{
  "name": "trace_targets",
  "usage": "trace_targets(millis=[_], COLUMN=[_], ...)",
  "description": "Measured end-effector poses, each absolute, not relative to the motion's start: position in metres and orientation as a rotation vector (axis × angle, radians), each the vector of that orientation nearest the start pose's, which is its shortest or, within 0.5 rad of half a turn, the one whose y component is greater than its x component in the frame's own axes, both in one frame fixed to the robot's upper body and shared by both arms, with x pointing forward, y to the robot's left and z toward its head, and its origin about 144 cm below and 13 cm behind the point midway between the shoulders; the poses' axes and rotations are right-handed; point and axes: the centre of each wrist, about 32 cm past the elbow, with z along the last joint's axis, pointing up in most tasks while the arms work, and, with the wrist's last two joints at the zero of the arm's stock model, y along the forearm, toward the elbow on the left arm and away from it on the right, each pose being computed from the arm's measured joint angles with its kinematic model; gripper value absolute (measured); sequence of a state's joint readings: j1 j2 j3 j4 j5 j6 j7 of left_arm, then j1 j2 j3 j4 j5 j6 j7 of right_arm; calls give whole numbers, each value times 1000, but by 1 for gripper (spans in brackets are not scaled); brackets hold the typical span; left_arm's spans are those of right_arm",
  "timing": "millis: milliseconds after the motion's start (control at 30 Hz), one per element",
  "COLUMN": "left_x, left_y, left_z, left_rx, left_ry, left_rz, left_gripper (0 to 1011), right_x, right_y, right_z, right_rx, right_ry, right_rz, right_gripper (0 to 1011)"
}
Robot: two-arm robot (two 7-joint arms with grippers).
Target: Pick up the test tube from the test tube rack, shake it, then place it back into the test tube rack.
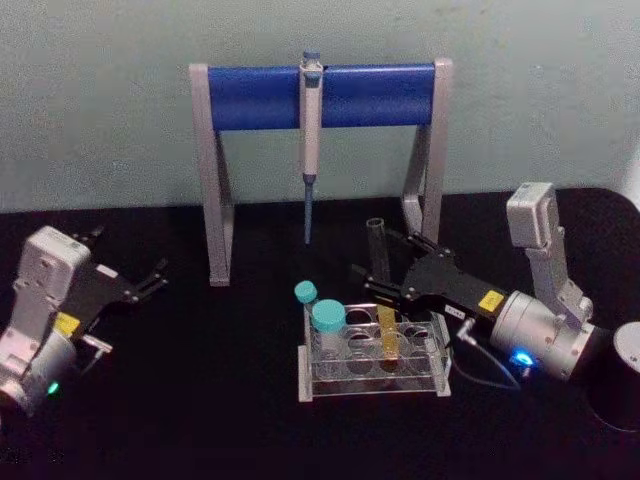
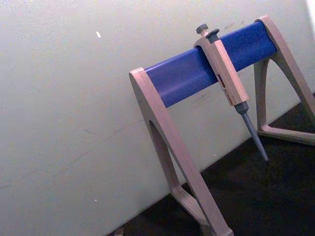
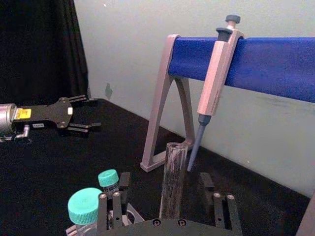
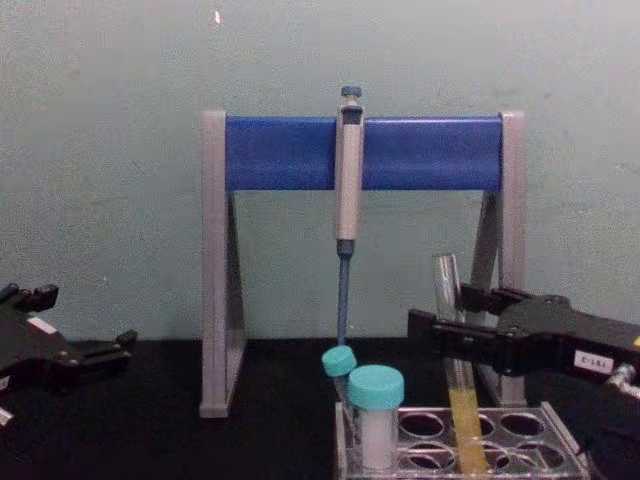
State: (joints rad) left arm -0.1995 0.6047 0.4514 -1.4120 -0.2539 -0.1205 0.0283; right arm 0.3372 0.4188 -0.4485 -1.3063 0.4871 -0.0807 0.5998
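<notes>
The test tube is a tall clear glass tube holding yellow liquid in its lower part. It stands upright in the low clear test tube rack at the middle right of the table. My right gripper reaches in from the right and is open, with one finger on each side of the tube's upper half. In the right wrist view the tube rises between the fingers with a gap on both sides. My left gripper rests open at the far left, away from the rack.
A grey pipette stand with a blue bar stands behind the rack, and a pipette hangs from it. Two teal-capped tubes sit in the rack's left holes. A pale round part of my right arm shows at the right edge. Black cloth covers the table.
</notes>
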Motion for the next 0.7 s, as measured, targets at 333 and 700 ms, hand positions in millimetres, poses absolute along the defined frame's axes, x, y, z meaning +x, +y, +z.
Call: trace_targets(millis=[333,700], left_x=[489,489], left_y=[310,310], left_z=[1140,1140], left_rx=[304,304], left_ry=[-285,-285], left_rz=[1248,1248], left_gripper=[1001,1001], right_x=[533,528], right_y=[-258,-257], right_z=[1154,1160], right_rx=[-33,3], right_ry=[-1,-58], right_rz=[-687,-700], right_gripper=[1000,1000])
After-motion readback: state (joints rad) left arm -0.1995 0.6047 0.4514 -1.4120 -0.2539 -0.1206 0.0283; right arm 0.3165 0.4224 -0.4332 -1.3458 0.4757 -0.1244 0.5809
